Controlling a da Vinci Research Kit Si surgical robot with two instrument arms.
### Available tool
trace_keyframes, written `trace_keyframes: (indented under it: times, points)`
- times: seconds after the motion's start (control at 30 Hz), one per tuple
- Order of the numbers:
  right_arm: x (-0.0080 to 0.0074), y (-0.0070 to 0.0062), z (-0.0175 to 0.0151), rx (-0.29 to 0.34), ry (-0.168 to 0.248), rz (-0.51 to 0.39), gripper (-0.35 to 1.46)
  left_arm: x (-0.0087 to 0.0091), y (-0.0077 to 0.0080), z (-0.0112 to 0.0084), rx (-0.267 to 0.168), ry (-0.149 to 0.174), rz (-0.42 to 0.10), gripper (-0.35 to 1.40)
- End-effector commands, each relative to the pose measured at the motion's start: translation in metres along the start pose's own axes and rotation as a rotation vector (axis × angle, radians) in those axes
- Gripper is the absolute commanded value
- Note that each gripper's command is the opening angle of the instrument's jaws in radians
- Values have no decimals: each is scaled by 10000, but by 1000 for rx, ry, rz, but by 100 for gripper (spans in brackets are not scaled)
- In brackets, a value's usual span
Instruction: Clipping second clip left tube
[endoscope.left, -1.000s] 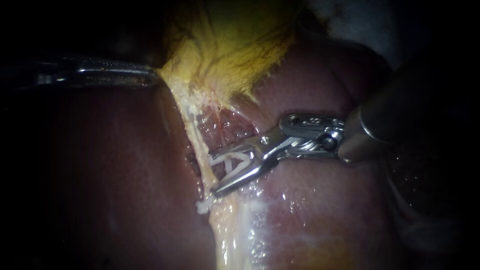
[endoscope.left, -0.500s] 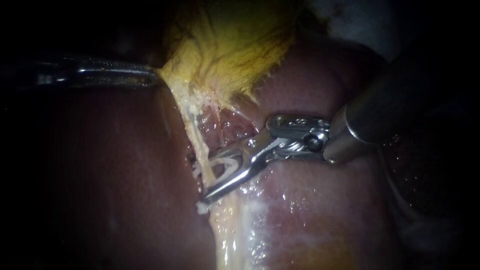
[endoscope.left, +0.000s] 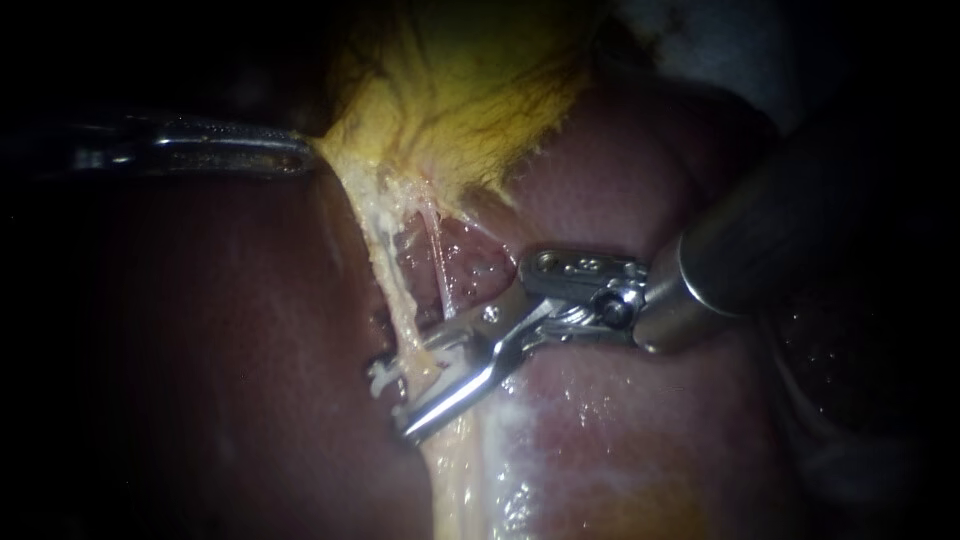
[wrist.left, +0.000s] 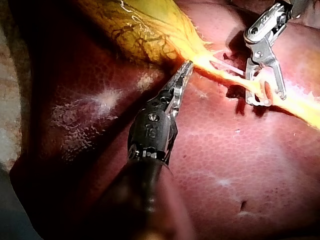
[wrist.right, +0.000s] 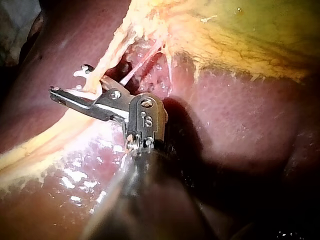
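Endoscope view. The left instrument (endoscope.left: 298, 159), a slender silver shaft entering at the upper left of the frame, has its jaws closed on the edge of the yellow, dark-veined gallbladder (endoscope.left: 470, 90), where the sac narrows.

From that point the left tube (endoscope.left: 392, 285), a pale yellowish-white strand, runs steeply down towards the lower centre. It lies over the dark red, glistening liver (endoscope.left: 200, 330). A much thinner pinkish tube (endoscope.left: 440, 270) lies just to its right, at frame centre.

The right instrument (endoscope.left: 412, 395), a dark shaft with a bright metal hinge and two long narrow jaws, enters from the right and points down and to the left.
- Its jaws stand apart and carry a white plastic clip (endoscope.left: 383, 377), each jaw bearing on one leg.
- The clip's pale ends show just left of the tube.

Key relation:
- The left tube passes between the two jaws. Its long axis is steep, and the jaws cross it at a wide angle.
- The left wrist view agrees: the strand threads the gap between the clip's legs, which are apart.
- The thin tube appears to lie outside the jaws, towards the hinge and above them, though I cannot be sure at this depth.

Judgement:
- The tube is already inside the clip, but the coming move should be further travel rather than a closure.
- The right instrument is on the target. The left is well apart from it, up at the gallbladder, likely keeping the tube taut.
- Risk: the clip may catch the thin tube or the liver surface under the lower jaw.
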Motion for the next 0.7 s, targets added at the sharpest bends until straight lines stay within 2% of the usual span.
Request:
trace_keyframes:
  times: [0.03,0.23,0.6,0.63,0.67,0.7]
  points:
    - [0,-3,2,7,-7,-1,51,0,0,0,1,0,0,-35]
    - [0,-6,5,15,-12,-2,40,0,0,0,1,0,0,-35]
    - [0,-4,2,15,-12,-2,-13,0,0,0,1,0,0,-35]
    - [0,-4,2,15,-12,-2,-20,-1,0,0,1,0,0,-35]
    - [-1,-4,2,15,-12,-2,-35,-1,0,0,1,0,0,-35]
    - [-1,-4,1,15,-12,-2,-35,-1,0,0,1,0,0,-35]
